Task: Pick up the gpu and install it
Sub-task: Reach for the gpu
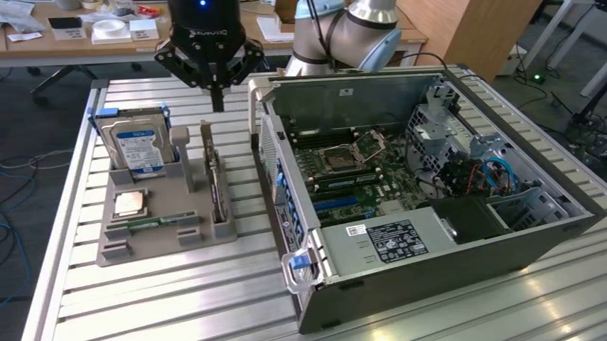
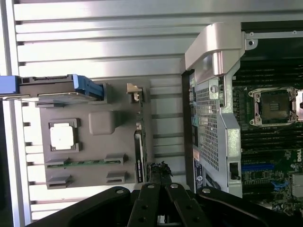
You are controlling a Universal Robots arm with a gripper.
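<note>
The gpu [image 1: 216, 174] stands on its long edge in a slot of the grey holder [image 1: 166, 245], its silver bracket end toward the back. From the wrist it appears as a thin dark edge [image 2: 139, 151] with the bracket at one end. My gripper [image 1: 217, 105] hangs in the air above the card's bracket end, apart from it. Its fingers are shut together into one point with nothing between them. The wrist view has the closed tips [image 2: 158, 171] just beside the card's edge.
The open computer case [image 1: 427, 185] lies to the exterior view's right of the holder, motherboard [image 1: 351, 163] exposed. The holder also carries a hard drive [image 1: 138, 142], a CPU [image 1: 130, 204] and a RAM stick [image 1: 156, 222]. Slatted metal table [image 1: 142, 298] all around.
</note>
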